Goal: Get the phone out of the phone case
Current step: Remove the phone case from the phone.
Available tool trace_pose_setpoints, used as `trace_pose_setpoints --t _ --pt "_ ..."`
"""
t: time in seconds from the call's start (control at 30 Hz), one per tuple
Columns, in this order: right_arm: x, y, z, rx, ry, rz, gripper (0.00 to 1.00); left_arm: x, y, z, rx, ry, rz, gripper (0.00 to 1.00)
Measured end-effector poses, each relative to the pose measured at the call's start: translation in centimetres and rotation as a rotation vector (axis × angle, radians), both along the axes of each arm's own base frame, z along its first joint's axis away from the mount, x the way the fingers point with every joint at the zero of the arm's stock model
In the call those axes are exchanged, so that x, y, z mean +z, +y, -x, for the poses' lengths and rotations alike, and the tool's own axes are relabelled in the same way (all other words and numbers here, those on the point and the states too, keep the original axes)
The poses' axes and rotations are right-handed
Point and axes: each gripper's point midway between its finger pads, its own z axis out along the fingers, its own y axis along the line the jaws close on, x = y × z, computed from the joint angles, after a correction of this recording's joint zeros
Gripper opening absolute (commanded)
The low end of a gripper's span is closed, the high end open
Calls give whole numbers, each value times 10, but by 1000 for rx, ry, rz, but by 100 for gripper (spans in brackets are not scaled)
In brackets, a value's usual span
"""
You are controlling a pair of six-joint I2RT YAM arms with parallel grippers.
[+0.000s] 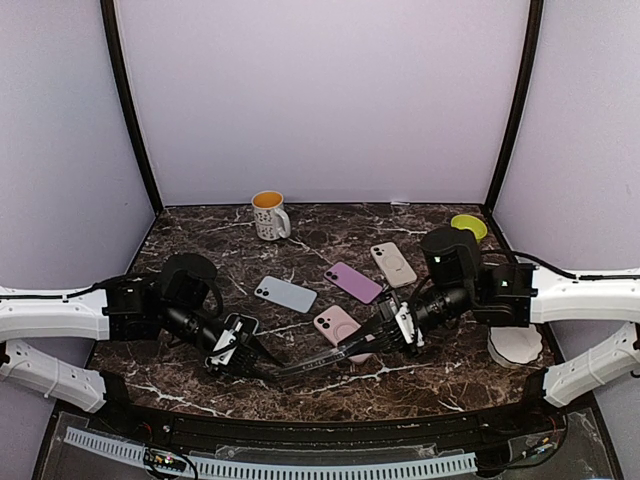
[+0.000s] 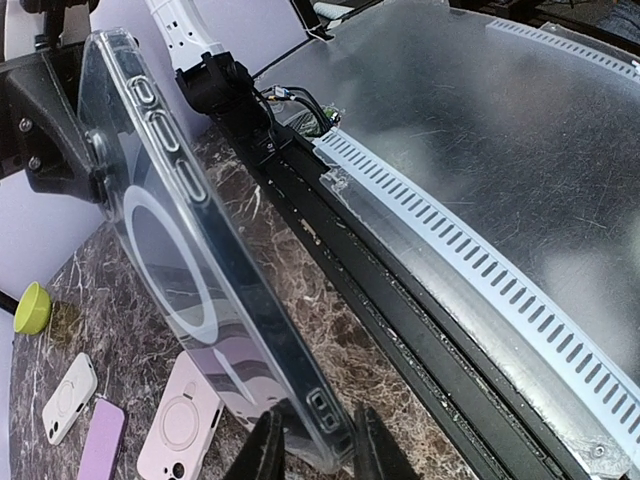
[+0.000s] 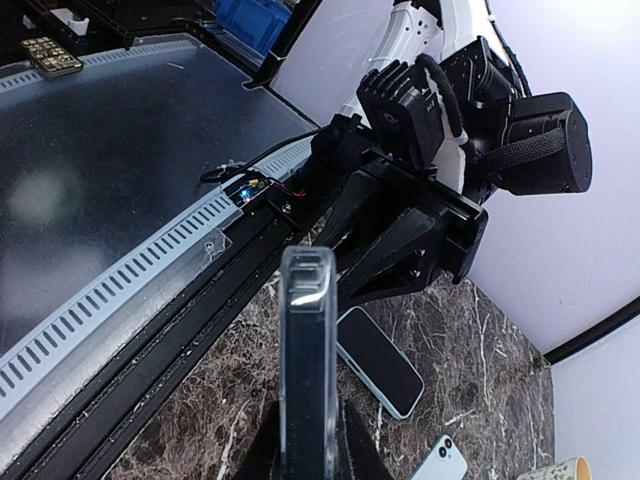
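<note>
While in both jaws, clear case (image 2: 190, 280), contents unclear

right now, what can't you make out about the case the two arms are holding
Whether a phone sits in the clear case: left wrist view shows only its glossy back; top view too small and dark.
Most of the left fingers: cut off by the bottom edge, left wrist view.
Most of the right fingers: cut off by the bottom edge, right wrist view.
What the mug holds: too small, top view.

Right pincer (image 3: 307, 445) grips the phone case (image 3: 306, 330) edge-on; left pincer (image 3: 352, 262) apparently grips its far end.
</note>
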Motion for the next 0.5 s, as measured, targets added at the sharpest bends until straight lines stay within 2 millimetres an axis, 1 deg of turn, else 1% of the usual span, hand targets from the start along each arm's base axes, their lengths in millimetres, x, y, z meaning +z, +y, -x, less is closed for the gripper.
trace_pose_setpoints --t 0.33,0.5 --pt "-2 1 7 10 -37 17 0 -4 0 5 -16 -6 -16 24" --pt "-6 3 11 17 -62 39 0 -11 1 8 -21 -4 -44 24"
